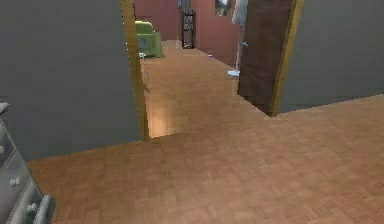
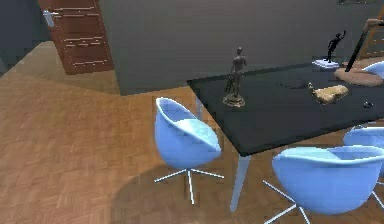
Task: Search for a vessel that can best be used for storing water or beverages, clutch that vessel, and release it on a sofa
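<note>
Through an open doorway in the forward view, a green upholstered seat [image 1: 147,40] stands at the left of the far room. In the arm side view a black table [image 2: 270,115] carries a bronze figure statue [image 2: 236,78], a tan lumpy object [image 2: 328,94], a small dark ring-shaped item [image 2: 293,84] and a dark figurine on a white base [image 2: 330,52]. A brownish object [image 2: 362,70] lies at the table's far right edge. None of these blobs has the clear shape of a bottle or cup.
A dark brown door [image 1: 265,50] stands open at the doorway's right and a grey wall [image 1: 65,70] at its left. A grey drawer unit [image 1: 15,180] sits bottom left. Blue shell chairs [image 2: 187,135] [image 2: 325,178] ring the table. A panelled door [image 2: 80,35] is far left.
</note>
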Tool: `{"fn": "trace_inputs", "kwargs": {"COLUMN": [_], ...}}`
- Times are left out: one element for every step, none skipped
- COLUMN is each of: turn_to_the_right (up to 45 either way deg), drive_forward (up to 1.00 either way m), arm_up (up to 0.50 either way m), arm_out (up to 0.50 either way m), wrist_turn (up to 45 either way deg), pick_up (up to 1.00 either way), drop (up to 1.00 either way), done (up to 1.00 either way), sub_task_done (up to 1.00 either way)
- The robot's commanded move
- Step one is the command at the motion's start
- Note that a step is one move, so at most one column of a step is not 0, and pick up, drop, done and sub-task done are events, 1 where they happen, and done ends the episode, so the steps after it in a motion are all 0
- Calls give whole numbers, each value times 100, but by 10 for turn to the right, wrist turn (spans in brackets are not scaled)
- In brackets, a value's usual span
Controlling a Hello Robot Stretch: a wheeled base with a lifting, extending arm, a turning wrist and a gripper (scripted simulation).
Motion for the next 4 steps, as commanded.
{"fn": "trace_inputs", "kwargs": {"turn_to_the_right": [30,0,0,-60], "drive_forward": [0,100,100,0], "arm_up": [0,0,0,0], "arm_out": [0,0,0,0], "wrist_turn": [0,0,0,0], "pick_up": [0,0,0,0], "drop": [0,0,0,0], "done": [0,0,0,0], "sub_task_done": [0,0,0,0]}}
